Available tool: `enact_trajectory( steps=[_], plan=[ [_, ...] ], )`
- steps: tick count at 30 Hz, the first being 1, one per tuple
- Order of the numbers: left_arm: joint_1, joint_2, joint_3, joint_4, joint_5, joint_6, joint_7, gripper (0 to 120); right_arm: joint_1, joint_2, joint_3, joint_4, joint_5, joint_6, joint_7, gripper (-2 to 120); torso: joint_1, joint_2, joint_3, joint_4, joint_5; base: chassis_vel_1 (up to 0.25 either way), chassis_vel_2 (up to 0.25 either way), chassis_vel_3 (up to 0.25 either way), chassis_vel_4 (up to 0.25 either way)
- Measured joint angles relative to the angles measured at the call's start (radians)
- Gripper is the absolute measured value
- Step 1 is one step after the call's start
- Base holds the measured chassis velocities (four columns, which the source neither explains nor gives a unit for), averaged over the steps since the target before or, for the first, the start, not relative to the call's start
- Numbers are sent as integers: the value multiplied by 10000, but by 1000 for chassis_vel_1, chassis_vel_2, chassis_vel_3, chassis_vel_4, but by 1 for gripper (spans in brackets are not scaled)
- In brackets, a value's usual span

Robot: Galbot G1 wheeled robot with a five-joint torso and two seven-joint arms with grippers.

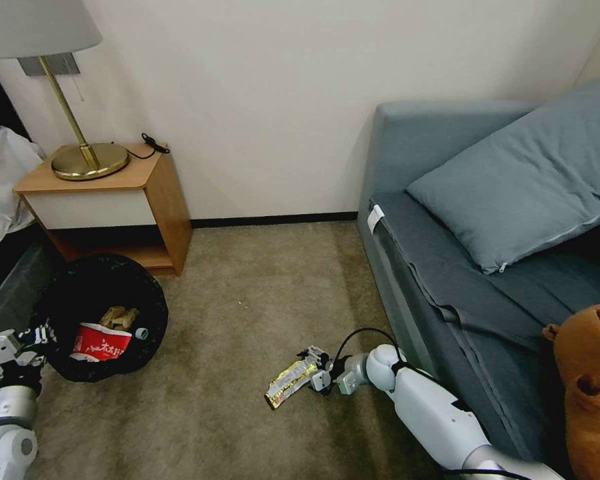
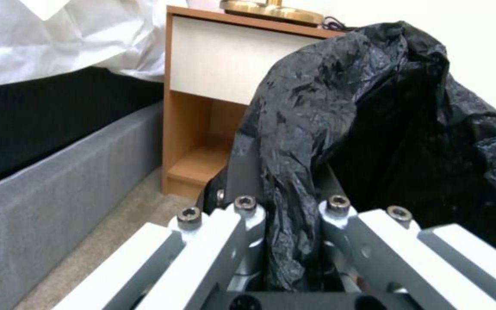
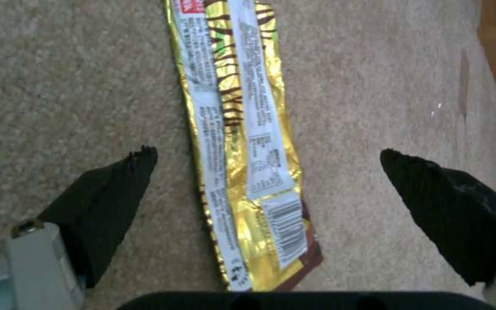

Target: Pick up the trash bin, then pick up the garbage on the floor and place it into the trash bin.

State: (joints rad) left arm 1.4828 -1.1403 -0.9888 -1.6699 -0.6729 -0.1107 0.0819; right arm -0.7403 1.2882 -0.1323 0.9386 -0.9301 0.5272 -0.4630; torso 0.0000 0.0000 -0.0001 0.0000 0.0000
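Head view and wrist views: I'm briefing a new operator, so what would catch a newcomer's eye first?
The gold snack wrapper lying flat on the carpet beside the sofa, with the right gripper open and straddling it. Next, the trash bin by the nightstand, a red-white wrapper already inside, and the left gripper shut on its black bag rim.
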Motion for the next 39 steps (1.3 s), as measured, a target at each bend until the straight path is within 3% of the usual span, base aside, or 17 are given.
enact_trajectory(
  steps=[17,33,39],
  plan=[
    [37,-44,-52,-315,35,121,-43,5,421,556,-47,-1522,-436,67,1525,100,0,0,0,0,0,0,0,0,0],
    [-50,27,-39,-107,4,130,-48,5,729,880,-151,-2357,-465,106,1900,100,-1,3,-2,-6,-6,0,0,0,0],
    [-63,54,-38,-10,-25,115,-39,5,908,1067,-153,-2803,-486,93,2113,88,-1,3,-1,1,7,0,0,0,0]
  ],
)
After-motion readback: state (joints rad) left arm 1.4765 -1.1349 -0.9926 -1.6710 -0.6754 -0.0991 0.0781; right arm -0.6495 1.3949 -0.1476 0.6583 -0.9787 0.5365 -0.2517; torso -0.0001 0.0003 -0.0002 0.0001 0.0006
